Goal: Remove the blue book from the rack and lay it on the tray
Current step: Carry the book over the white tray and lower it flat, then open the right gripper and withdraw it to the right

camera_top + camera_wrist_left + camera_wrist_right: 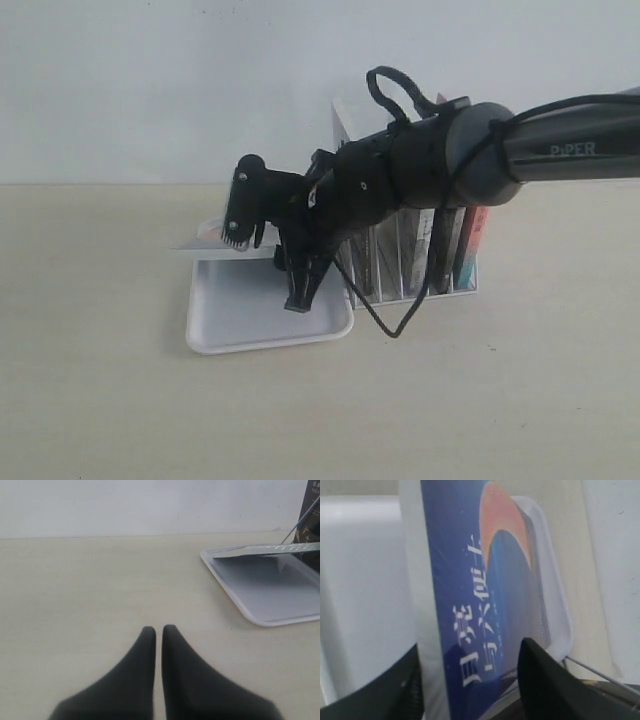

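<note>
Blue book [485, 605] sits slanted over the far side of the tray [240, 305], cover towards my right wrist, not lying flat; my right pincer [267, 272] stands wide apart either side of it, clamping nothing, while my left pincer [156, 630] rests closed and empty

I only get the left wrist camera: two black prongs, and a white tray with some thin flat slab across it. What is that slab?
Observer: It is the blue book. The right wrist view shows its dark blue cover with an orange crescent.
Visitor: Is anything holding it?
Observer: The right gripper is around it, with its jaws spread wide on either side.
Visitor: What else is near the tray?
Observer: The rack stands beside it, with other books upright in its slots.
</note>
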Tool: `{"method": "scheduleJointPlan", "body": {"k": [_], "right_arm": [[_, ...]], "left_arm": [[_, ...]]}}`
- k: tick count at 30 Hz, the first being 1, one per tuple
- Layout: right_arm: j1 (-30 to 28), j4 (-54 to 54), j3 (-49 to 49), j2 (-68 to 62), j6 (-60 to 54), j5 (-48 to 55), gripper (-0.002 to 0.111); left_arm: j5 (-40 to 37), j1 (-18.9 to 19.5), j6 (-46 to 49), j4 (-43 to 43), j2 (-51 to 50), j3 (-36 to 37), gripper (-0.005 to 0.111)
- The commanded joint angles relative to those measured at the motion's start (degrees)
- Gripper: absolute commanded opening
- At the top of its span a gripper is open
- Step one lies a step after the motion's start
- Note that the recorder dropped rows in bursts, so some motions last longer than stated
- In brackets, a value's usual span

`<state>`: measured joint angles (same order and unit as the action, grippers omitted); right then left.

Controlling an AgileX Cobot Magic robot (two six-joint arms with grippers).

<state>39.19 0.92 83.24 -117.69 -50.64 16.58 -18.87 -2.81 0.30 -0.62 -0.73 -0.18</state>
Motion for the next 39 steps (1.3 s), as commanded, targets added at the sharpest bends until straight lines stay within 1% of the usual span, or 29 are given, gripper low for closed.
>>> {"method": "scheduleJointPlan", "body": {"k": [1,4,8,14,17,18,21,27,32,35,39], "right_arm": [[-0.4,-0.4,0.0,2.4,1.4,3.7,0.036],[-0.4,-0.4,0.0,5.0,5.2,7.5,0.028],[-0.4,-0.4,0.0,9.1,12.3,11.7,0.028],[-0.4,-0.4,0.0,14.2,16.7,18.0,0.028],[-0.4,-0.4,0.0,16.3,22.5,20.8,0.027],[-0.4,-0.4,0.0,17.0,24.6,21.6,0.024],[-0.4,-0.4,0.0,18.7,26.2,23.7,0.0],[-0.4,0.0,0.0,21.4,27.4,27.0,0.0],[-0.4,3.2,0.0,22.8,32.9,34.9,0.0],[-0.4,3.9,0.0,23.0,33.6,40.4,0.0],[-0.4,4.0,0.0,23.7,33.8,42.5,0.0]], "left_arm": [[0.8,0.2,0.2,0.0,0.3,0.2,0.004],[0.8,0.2,0.2,0.0,0.3,0.2,0.004],[0.8,0.2,0.2,0.0,0.3,0.2,0.004],[0.8,0.2,0.2,0.0,0.3,0.2,0.004],[0.8,0.2,0.2,0.0,0.3,0.2,0.004],[0.8,0.2,0.2,0.0,0.3,0.2,0.004],[0.8,0.2,0.2,0.0,0.3,0.2,0.004],[0.8,0.2,0.2,0.0,0.3,0.2,0.004],[0.8,0.2,0.2,0.0,0.3,0.2,0.004],[0.8,0.2,0.2,0.0,0.3,0.2,0.004],[0.8,0.2,0.2,0.0,0.3,0.2,0.004]]}}
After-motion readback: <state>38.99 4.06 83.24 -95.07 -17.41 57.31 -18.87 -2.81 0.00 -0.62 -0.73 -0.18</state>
